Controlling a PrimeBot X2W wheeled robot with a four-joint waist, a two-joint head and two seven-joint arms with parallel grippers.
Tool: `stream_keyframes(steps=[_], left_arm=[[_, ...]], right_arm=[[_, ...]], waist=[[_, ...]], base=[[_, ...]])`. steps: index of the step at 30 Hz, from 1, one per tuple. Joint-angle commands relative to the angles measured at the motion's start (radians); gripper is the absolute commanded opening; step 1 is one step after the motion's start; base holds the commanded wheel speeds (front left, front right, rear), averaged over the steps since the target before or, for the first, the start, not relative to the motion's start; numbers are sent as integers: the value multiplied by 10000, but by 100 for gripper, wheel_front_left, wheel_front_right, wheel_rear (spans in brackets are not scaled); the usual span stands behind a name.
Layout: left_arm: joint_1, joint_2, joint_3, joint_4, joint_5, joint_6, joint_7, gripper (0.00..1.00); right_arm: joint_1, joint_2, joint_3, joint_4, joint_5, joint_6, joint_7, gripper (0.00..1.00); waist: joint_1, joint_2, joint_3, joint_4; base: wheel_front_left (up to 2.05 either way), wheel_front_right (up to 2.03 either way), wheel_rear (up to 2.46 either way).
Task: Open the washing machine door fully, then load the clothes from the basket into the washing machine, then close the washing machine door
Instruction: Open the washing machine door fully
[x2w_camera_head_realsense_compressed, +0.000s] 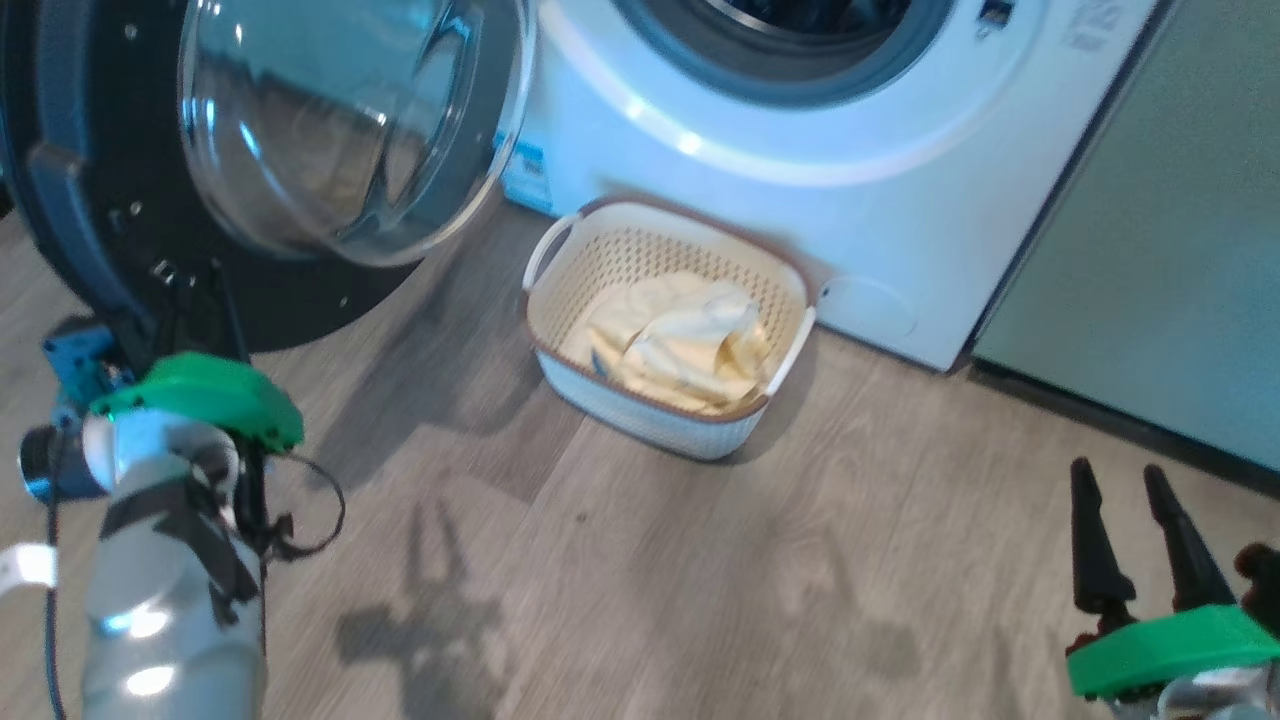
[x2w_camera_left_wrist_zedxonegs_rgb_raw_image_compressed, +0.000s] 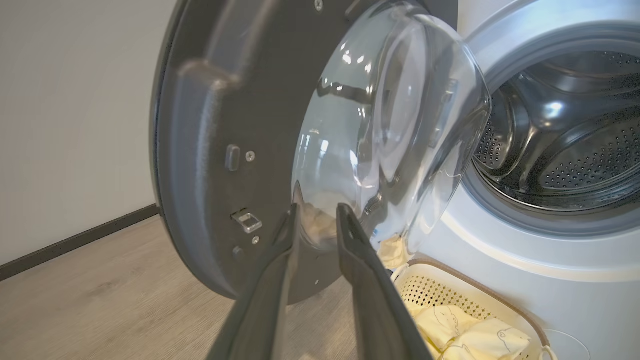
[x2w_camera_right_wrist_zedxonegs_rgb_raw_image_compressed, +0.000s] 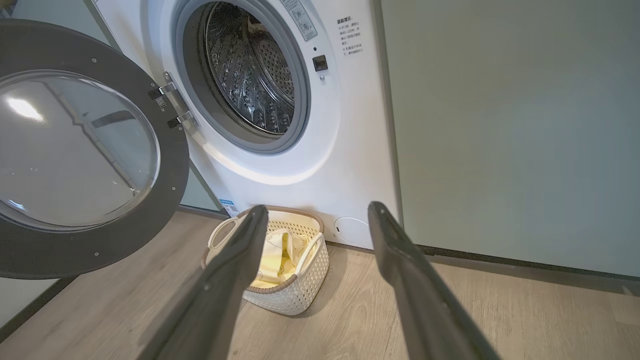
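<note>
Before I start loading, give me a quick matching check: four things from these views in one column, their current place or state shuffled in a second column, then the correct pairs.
Column A
1. washing machine door
2. clothes
3. basket
4. right claw

Column B
a. fingers spread wide, holding nothing
b. on the floor, just in front of the washing machine
c. swung open
d. piled in the basket

Pairs: 1-c, 2-d, 3-b, 4-a
</note>
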Motion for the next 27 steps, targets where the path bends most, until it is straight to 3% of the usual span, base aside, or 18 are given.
stream_keyframes(steps=[1, 3, 5, 8, 20, 27], left_arm=[[42, 432, 10, -421, 47, -97, -59, 41], [401, 442, -260, -617, 81, -157, -59, 49], [774, 502, -504, -724, 95, -193, -59, 73], [1233, 516, -915, -822, -48, -224, -59, 99], [2762, 976, -3455, -1556, -1718, -238, -59, 100], [3287, 1485, -4085, -1991, -2538, -238, -59, 100]], right_arm=[[-14, -10, 156, -277, 10, 4, -95, 100], [117, 72, 129, -273, -5, 4, -95, 100], [236, 165, 61, -300, 9, 4, -95, 100], [363, 252, -77, -374, -9, 4, -95, 100], [841, 438, -672, -418, -222, 4, -95, 100], [1139, 394, -864, -447, -364, 4, -95, 100]], waist=[[1, 0, -522, -409], [1, 0, -759, -613], [1, 0, -938, -831], [1, 0, -1120, -1145], [1, 0, -1666, -2381], [1, 0, -1911, -2937]], base=[[0, 0, 0], [0, 0, 0], [0, 0, 0], [0, 0, 0], [0, 0, 0], [0, 0, 0]])
